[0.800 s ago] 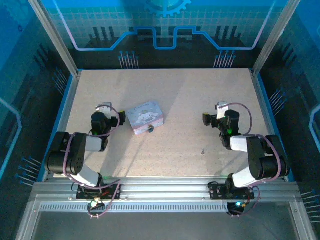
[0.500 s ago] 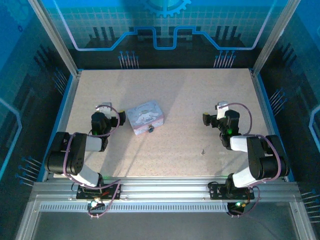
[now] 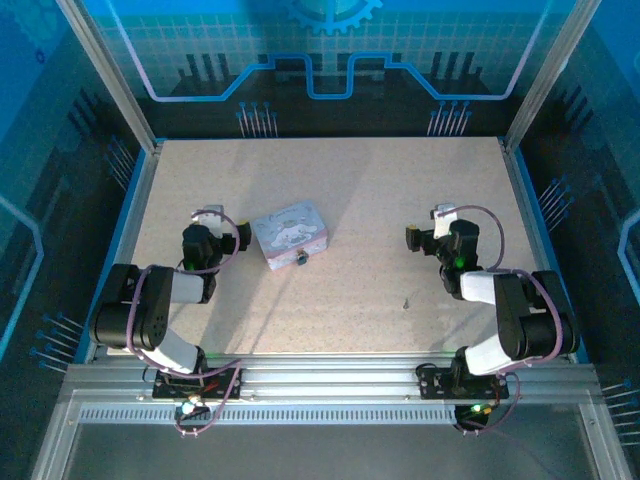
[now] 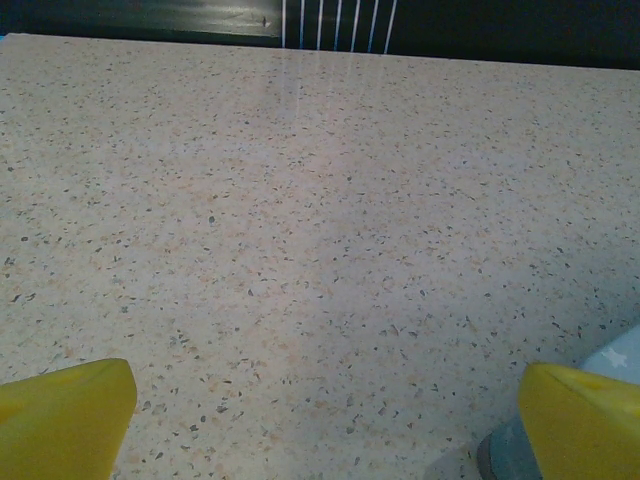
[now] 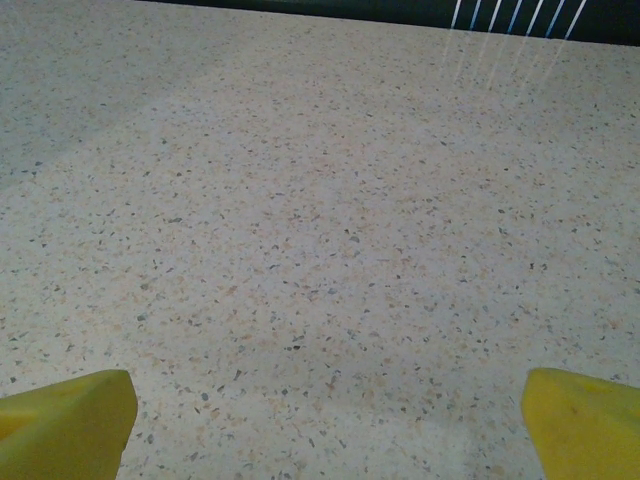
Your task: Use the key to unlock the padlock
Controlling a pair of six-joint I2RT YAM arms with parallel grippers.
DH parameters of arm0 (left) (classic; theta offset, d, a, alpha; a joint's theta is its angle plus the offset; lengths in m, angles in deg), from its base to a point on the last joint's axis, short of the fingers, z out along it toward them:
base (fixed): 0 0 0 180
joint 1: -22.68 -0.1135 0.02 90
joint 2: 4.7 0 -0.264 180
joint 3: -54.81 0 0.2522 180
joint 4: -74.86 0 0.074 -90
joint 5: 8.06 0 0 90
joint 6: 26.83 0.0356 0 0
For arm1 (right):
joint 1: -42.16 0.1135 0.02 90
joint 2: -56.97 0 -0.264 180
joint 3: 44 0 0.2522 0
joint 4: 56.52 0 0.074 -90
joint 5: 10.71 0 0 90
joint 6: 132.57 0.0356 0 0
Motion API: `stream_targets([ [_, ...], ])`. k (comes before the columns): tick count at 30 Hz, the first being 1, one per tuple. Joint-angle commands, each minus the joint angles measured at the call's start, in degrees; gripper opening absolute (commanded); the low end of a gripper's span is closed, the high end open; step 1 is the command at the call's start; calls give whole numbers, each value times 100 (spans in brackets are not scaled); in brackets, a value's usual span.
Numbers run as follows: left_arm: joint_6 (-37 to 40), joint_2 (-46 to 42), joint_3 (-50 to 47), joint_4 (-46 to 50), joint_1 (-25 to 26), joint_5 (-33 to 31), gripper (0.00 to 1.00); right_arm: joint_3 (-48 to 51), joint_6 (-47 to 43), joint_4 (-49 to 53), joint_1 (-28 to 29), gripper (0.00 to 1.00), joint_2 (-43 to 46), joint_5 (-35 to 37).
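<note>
The tiny bluish padlock (image 3: 300, 259) hangs at the near edge of a pale lavender cartoon-print tin box (image 3: 291, 233), left of the table's centre. The key (image 3: 406, 302), a thin dark sliver, lies on the tabletop near the right arm. My left gripper (image 3: 222, 236) rests low just left of the tin, wide open, its yellow fingertips (image 4: 65, 415) far apart over bare tabletop. My right gripper (image 3: 428, 233) is also low at the right and wide open, with yellow fingertips (image 5: 580, 420) and nothing between them. The key lies nearer the arm base than that gripper.
The speckled tabletop (image 3: 360, 190) is bordered by a blue rim and metal frame posts. A corner of the tin (image 4: 620, 355) shows behind the left gripper's right fingertip. An aluminium rail (image 3: 330, 385) carries both arm bases at the near edge.
</note>
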Motion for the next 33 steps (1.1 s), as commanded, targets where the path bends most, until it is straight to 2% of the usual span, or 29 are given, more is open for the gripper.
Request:
stream_targets([
  [1,-113,-457,-198,-163,-47,-73,99,-186,103,495,-18,100,606,128],
  [7,-333,-2005,-71,1213,-21,-244,99,-572,503,1925,6,100,1521,-203],
  [10,-1013,-2696,366,2587,-22,-242,99,-965,872,2681,108,100,1678,-692],
  [13,-1959,-3004,894,4055,-29,-195,99,-1355,1287,3180,408,100,1632,-1188],
  [17,-2973,-2928,1371,5309,-27,600,99,-1907,1744,3425,1242,100,1105,-1550],
  [23,-3893,-2558,1346,5296,9,1704,99,-2948,2465,3221,2362,100,-310,-1951],
  [27,-4077,-2183,1359,5200,154,1936,99,-3537,2766,3139,2810,100,-1148,-1966],
  [33,-4181,-1542,1493,5012,444,2045,99,-4311,2944,3353,3093,100,-2100,-2163],
])
